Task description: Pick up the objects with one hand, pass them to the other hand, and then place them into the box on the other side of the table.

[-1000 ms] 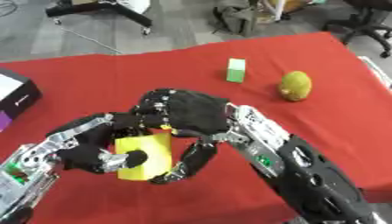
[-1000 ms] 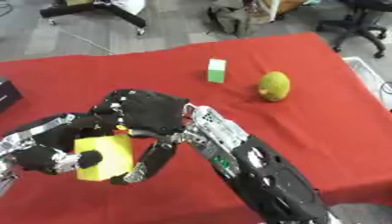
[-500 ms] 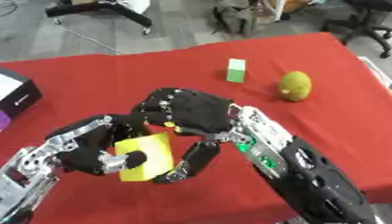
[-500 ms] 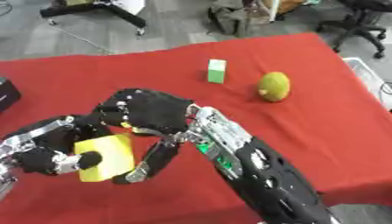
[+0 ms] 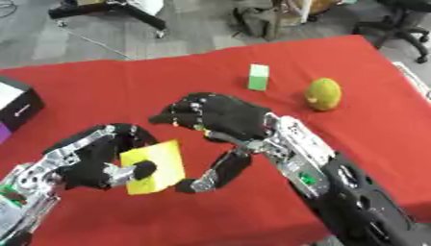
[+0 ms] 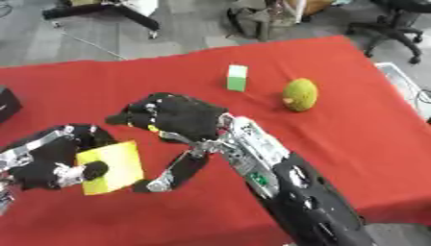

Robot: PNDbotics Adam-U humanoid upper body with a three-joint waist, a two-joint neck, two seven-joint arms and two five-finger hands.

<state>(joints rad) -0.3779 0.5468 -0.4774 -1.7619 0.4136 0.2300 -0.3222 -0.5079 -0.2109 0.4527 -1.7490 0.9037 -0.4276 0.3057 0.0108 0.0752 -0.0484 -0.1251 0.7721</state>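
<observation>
A flat yellow block [image 5: 156,166] is held above the red table [image 5: 101,96], near its front left. My left hand [image 5: 88,163] is shut on it, thumb on its face and fingers curled behind its left edge. My right hand [image 5: 223,117] hovers just right of and above the block. Its fingers are spread over the block's top without touching, and its thumb [image 5: 221,169] reaches down beside the block's lower right corner. A small green and white block [image 5: 259,77] and a yellow-green fruit [image 5: 323,94] lie at the table's far right. A black box [image 5: 19,109] stands at the left edge.
The table's right edge runs well to the right of the fruit. Beyond the far edge are a grey floor, chair bases and office chairs.
My right hand's fingers have lifted slightly off the yellow block, so more of its top shows. My left hand keeps the block in nearly the same place.
</observation>
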